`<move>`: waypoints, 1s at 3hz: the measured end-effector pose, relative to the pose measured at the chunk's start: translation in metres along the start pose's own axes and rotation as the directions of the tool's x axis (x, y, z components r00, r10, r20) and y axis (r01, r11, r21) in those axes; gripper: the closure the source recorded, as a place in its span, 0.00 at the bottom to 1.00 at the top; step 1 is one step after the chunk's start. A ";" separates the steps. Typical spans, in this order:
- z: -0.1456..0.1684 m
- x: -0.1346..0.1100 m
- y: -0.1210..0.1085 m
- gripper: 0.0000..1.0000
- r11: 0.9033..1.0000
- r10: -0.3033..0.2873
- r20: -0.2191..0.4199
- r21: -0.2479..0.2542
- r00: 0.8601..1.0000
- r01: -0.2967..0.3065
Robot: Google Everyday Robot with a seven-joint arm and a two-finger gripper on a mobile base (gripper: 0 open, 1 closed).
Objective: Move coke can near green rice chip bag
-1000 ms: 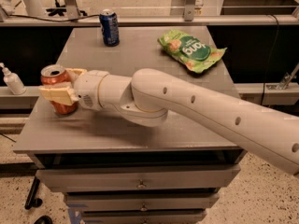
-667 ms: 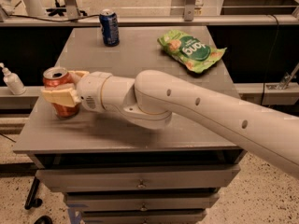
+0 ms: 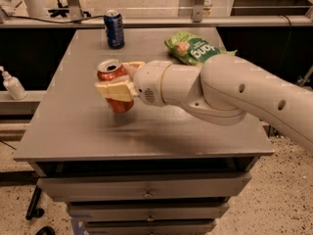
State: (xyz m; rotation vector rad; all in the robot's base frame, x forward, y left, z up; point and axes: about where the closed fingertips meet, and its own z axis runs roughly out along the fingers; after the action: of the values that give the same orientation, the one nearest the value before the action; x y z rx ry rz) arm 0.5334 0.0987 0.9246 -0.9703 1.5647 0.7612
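The coke can (image 3: 110, 72), orange-red with a silver top, is held tilted above the grey table (image 3: 73, 126), left of its middle. My gripper (image 3: 115, 80) is shut on the coke can, with one cream finger (image 3: 113, 91) across its front and the other behind it. The green rice chip bag (image 3: 193, 48) lies flat at the table's back right, partly hidden behind my white arm (image 3: 234, 92). The can is well apart from the bag, to its left and nearer the front.
A dark blue soda can (image 3: 114, 29) stands upright at the table's back, left of centre. A white bottle (image 3: 12, 84) stands on a ledge to the left of the table. Drawers (image 3: 146, 192) sit under the tabletop.
My gripper has lifted the coke can off the table and carried it to the right, toward the table's middle. The can now tilts.
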 end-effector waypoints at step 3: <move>-0.070 -0.026 -0.050 1.00 0.978 -0.089 -0.053 0.185 0.995 0.098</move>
State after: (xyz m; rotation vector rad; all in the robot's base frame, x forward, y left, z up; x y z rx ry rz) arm 0.5481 0.0196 0.9650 -0.9200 1.5861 0.5201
